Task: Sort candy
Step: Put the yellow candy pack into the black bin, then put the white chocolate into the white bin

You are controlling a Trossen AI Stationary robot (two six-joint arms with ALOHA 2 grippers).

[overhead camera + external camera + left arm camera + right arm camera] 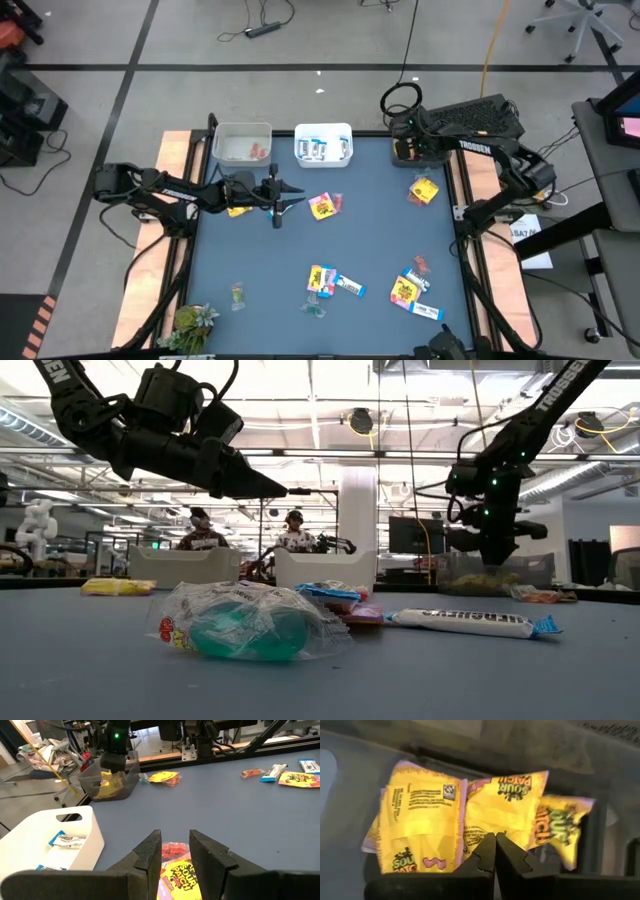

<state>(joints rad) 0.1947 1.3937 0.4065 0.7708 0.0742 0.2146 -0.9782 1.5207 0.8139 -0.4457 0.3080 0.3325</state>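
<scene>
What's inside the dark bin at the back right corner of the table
Yellow Sour Patch packets, at least three, piled in the dark bin. The right gripper, fingers shut, hangs just above them. Whatever lies beneath the pile is covered, and the high view shows only the arm over that bin.

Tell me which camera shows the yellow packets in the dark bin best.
The right wrist view: the yellow packets fill it, print readable, just beyond the shut right gripper. The high view hides them under the arm; the left wrist view shows them small through the dark bin; the low view barely.

Wrapped candy (322,280) lies scattered flat on the blue bench (370,240): yellow packets, blue-and-white bars and small red pieces, mostly toward its front half.
</scene>
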